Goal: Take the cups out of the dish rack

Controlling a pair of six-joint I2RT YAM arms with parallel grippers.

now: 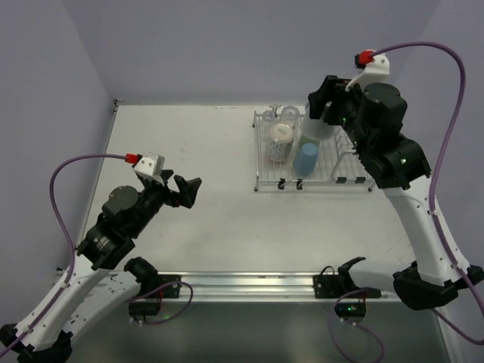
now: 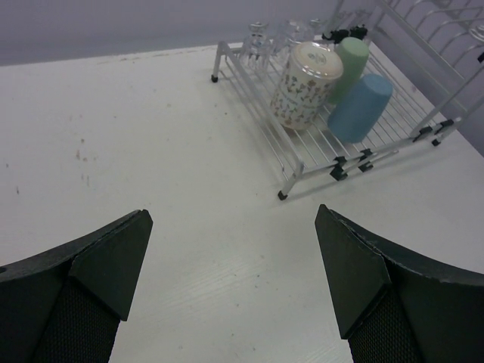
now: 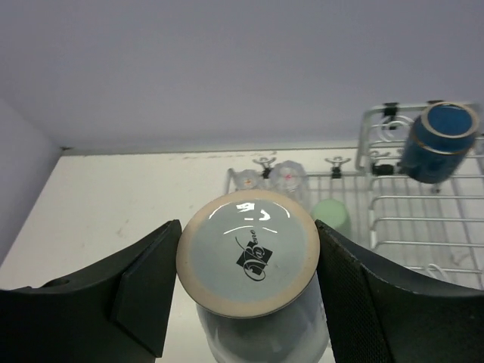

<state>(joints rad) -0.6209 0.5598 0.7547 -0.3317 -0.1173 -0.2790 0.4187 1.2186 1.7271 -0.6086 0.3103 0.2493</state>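
The silver wire dish rack (image 1: 349,180) stands at the back right of the table. On its flat tray are a patterned cup (image 1: 280,141), a light blue tumbler (image 1: 305,159) and clear glasses (image 1: 290,115). My right gripper (image 3: 248,227) is above the rack. It is shut on the base of an upturned whitish mug (image 3: 248,253), and its logo faces the camera. Behind the mug are a pale green tumbler (image 3: 331,216) and a dark navy mug (image 3: 437,142) in the raised basket. My left gripper (image 2: 233,219) is open and empty over bare table, well left of the rack (image 2: 302,155).
Lilac walls close the back and both sides. The rack's taller plate-slot section (image 1: 354,151) sits under my right arm. Purple cables loop from both wrists. A metal rail (image 1: 249,286) runs along the near table edge.
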